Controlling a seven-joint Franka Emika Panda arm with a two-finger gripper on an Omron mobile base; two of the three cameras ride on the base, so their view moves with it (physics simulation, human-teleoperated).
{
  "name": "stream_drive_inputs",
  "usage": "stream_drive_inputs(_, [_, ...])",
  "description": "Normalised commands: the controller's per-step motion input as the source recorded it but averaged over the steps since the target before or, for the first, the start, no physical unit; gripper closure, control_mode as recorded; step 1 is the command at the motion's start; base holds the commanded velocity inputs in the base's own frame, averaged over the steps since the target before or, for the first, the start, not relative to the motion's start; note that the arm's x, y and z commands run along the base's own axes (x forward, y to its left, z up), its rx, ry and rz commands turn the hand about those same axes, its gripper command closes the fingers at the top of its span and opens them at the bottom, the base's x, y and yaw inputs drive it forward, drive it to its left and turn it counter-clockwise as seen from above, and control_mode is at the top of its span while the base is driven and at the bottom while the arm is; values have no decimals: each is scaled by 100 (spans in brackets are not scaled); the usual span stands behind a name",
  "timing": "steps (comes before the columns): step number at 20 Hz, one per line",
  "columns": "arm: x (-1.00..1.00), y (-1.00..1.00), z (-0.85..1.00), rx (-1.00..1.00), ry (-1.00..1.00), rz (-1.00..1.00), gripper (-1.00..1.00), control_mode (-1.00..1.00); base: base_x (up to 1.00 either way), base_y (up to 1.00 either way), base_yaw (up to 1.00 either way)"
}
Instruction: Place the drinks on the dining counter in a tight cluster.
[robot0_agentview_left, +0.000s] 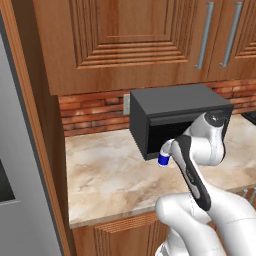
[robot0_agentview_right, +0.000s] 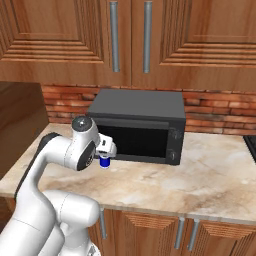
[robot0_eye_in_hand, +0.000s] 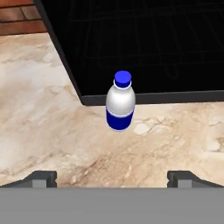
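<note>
Pincer wide, bottle ahead, apart

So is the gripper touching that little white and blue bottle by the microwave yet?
Apart. In the hand view the white-and-blue bottle stands on bare counter well ahead of the open gripper, whose fingertips flank empty marble.
</note>
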Motion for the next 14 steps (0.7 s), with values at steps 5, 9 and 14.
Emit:
stream_drive_inputs(5, [51,0,0,-1,17,0,-100,-100,0,0,0])
stream_drive_inputs(9, [47,0,-2,0,9,0,-100,-100,0,0,0])
stream_drive_inputs(14, [13,0,0,0,5,0,-100,-100,0,0,0])
